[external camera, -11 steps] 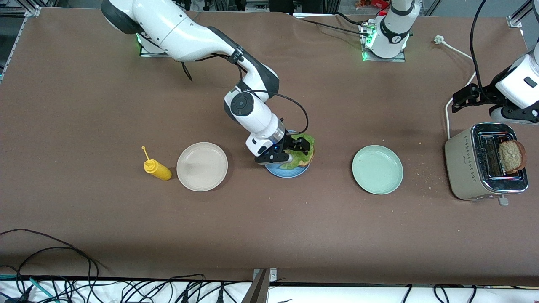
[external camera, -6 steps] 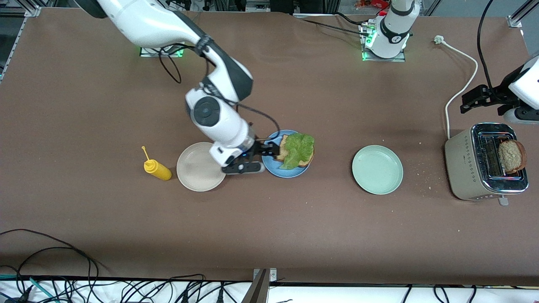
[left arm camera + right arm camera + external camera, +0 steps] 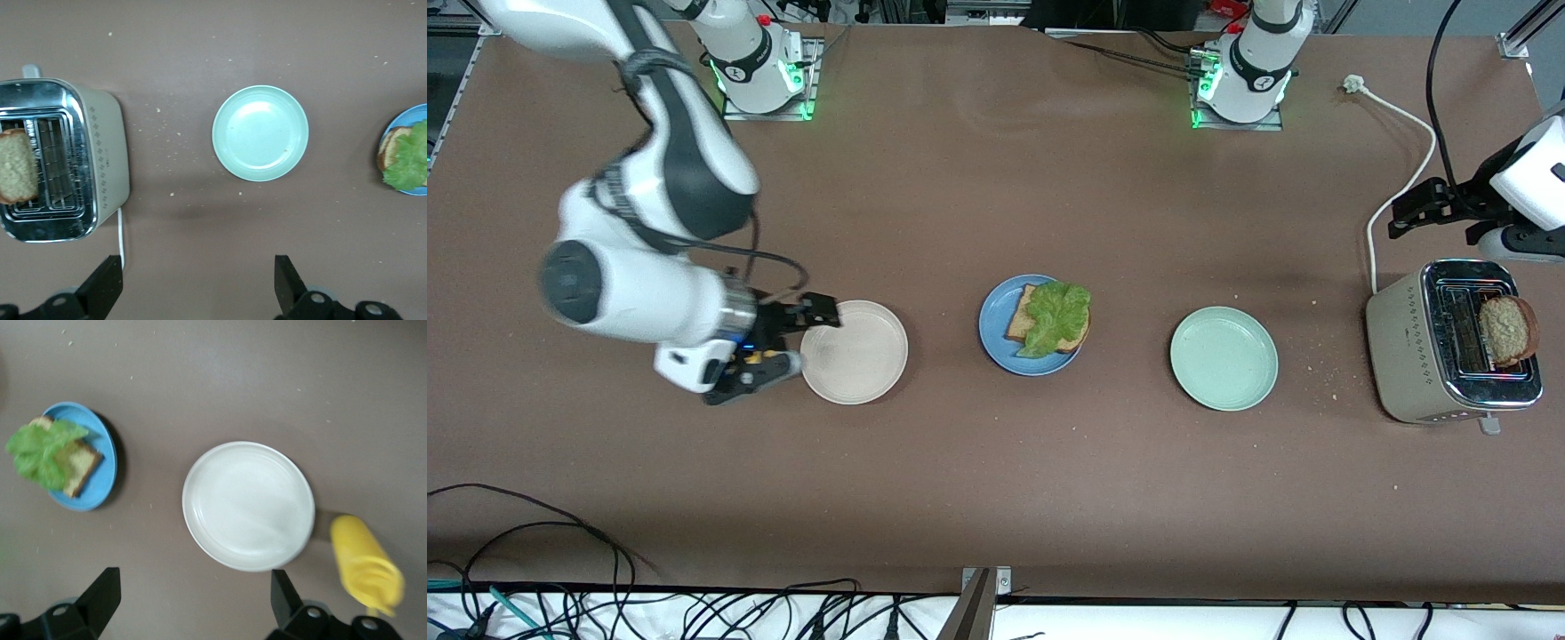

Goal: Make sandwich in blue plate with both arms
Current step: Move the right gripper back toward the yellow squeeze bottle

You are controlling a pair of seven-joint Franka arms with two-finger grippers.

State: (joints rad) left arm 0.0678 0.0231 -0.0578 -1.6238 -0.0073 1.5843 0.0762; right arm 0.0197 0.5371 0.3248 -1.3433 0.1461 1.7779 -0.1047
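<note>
Starting at the right arm's end of the table, you see the right gripper hanging with its black fingers spread wide and nothing between them, over the yellow plastic squeeze bottle and the edge of the round beige plate. The round matte blue plate sits mid-table between the beige plate and the round mint-green plate. On it lies one square slice of brown toasted bread with a ruffled green lettuce leaf draped on top (no second slice on it). At the left arm's end you find the beige-and-chrome toaster, a browned slice of toast standing up out of a slot. The left gripper hangs over the table beside the toaster, fingers spread wide, holding nothing.
</note>
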